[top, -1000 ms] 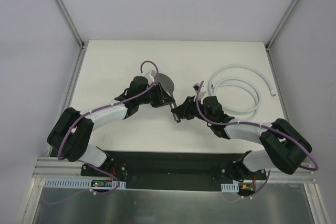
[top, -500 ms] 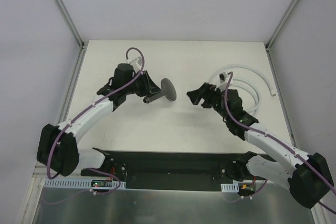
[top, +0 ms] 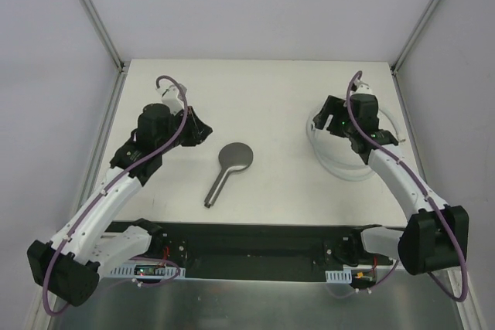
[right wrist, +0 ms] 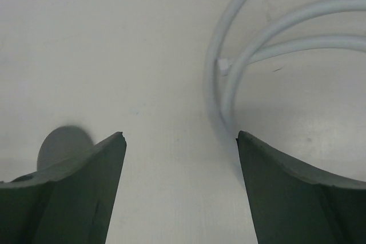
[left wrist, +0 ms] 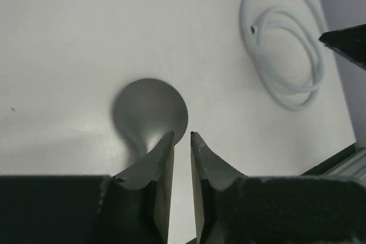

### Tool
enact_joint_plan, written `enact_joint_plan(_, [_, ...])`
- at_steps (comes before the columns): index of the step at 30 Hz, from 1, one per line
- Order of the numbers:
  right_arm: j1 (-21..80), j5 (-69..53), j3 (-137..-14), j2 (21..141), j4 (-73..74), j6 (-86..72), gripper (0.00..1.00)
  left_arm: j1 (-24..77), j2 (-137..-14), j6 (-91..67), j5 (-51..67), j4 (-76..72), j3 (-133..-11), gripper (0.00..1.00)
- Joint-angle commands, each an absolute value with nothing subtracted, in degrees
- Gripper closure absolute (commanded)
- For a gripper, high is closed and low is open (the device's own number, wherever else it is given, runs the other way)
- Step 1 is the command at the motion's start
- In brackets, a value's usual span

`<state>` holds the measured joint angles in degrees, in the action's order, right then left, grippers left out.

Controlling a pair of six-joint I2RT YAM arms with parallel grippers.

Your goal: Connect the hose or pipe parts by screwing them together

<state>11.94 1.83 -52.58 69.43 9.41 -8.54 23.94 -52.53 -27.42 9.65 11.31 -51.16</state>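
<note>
Lying mid-frame in the top view on the white table (top: 271,98), the dark grey round-faced shower head (top: 232,161) is well apart from the pale coiled hose (top: 338,169) at right; nothing is joined.
Left wrist view: left gripper (left wrist: 182,135) together, empty.
Right wrist view: right gripper (right wrist: 180,135) apart over the hose, grasping nothing.

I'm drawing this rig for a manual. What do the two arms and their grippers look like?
Both arms have white links and bulky black joints: left arm, right arm. A purple cable runs along each, looping out at the wrist. The left gripper and right gripper are black, each with two dark fingers that taper to pointed tips.
</note>
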Motion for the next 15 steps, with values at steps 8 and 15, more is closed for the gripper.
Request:
enact_joint_plan(8, [40.14, 2.00, -48.70, 80.75, -3.48, -37.59, 0.22, 18.03, -60.65, -30.85, 14.49, 24.96, -49.94, 0.40])
enact_joint_plan(15, [55.80, 10.98, -47.13, 88.06, -16.42, -49.83, 0.17, 10.90, -52.74, -31.90, 14.94, 25.05, -42.11, 0.25])
